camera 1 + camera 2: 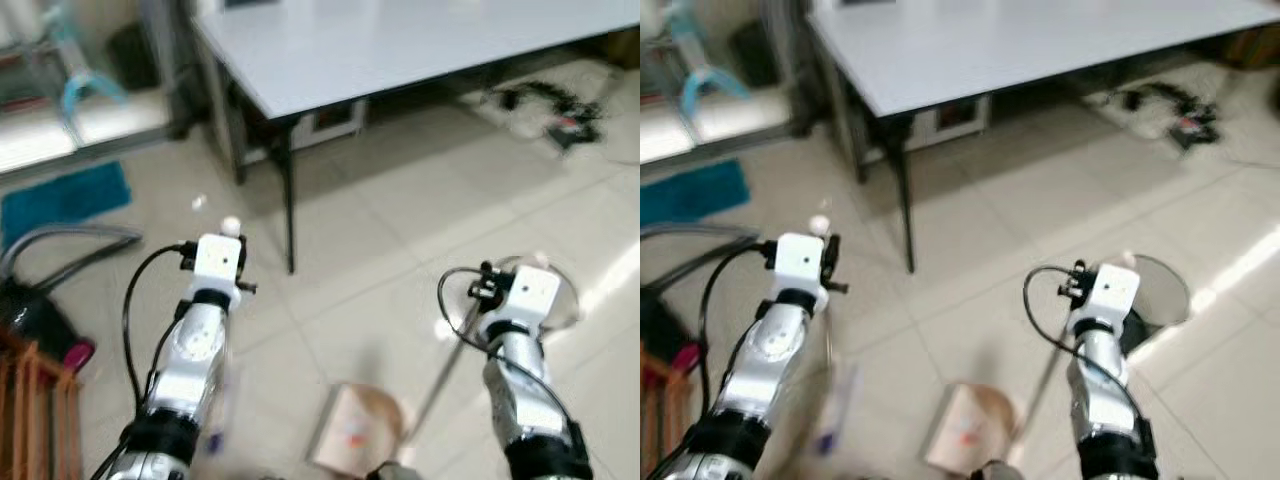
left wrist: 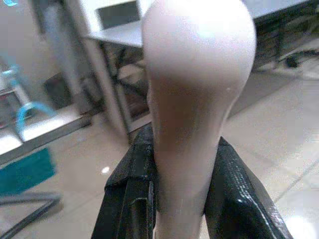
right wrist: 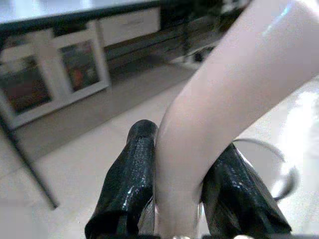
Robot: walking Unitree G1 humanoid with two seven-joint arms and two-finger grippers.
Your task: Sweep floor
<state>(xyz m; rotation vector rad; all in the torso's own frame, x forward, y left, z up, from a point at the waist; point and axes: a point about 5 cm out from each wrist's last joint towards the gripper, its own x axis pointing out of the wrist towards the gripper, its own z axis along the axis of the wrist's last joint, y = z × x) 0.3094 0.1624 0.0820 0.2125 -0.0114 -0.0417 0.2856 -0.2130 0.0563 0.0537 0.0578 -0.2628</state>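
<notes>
At the far left a teal mat (image 1: pixel 65 200) lies on the pale tiled floor (image 1: pixel 400 210), with a curved grey hose (image 1: pixel 70 240) near it; the left gripper (image 2: pixel 184 199) has its black fingers (image 2: pixel 129 194) clamped on a cream rounded plastic handle (image 2: pixel 197 89), held up before the robot. Behind stands the white worktop on black legs (image 1: pixel 420 45); low in the middle a tan dustpan (image 1: pixel 355 430) rests on the floor, a thin metal pole (image 1: pixel 440 375) slanting up from it toward the right arm. The right gripper (image 3: pixel 179 199) squeezes a second cream curved handle (image 3: pixel 234 94), beside a round wastebasket on the floor; tangled dark cables (image 1: pixel 550 105) lie far right.
</notes>
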